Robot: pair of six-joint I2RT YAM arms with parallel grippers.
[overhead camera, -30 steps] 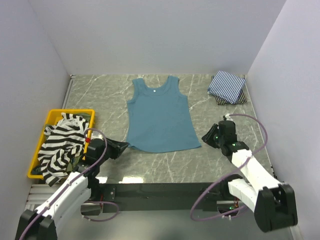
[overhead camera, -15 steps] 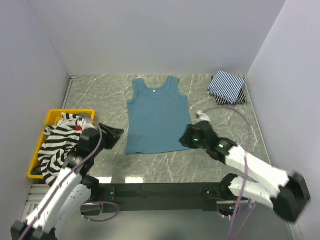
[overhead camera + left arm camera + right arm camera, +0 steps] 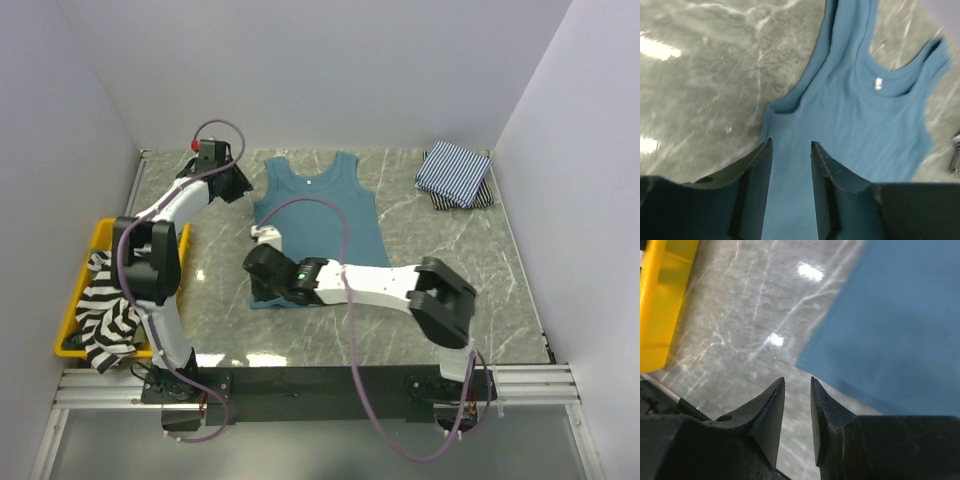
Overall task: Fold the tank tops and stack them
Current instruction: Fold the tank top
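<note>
The teal-blue tank top [image 3: 315, 230] lies flat, neck at the far side. My left gripper [image 3: 240, 187] is open above its left armhole edge; in the left wrist view the open gripper [image 3: 791, 144] hovers over the teal cloth [image 3: 865, 125]. My right gripper [image 3: 256, 285] reaches across to the top's near left corner; in the right wrist view it [image 3: 796, 381] is open and empty over bare table beside that corner [image 3: 890, 315]. The black-and-white striped top [image 3: 110, 300] is heaped in the bin. The pinstriped top [image 3: 453, 168] lies folded at the back right. I cannot make out the olive-green top.
The yellow bin [image 3: 75, 300] stands at the left edge, and shows in the right wrist view [image 3: 660, 305]. A darker folded cloth [image 3: 478, 198] lies under the pinstriped top. White walls close three sides of the marbled table [image 3: 450, 260].
The left arm swung from the near edge by the bin out to the teal top's left armhole. The right arm swept from the right side across to the top's near left corner.
</note>
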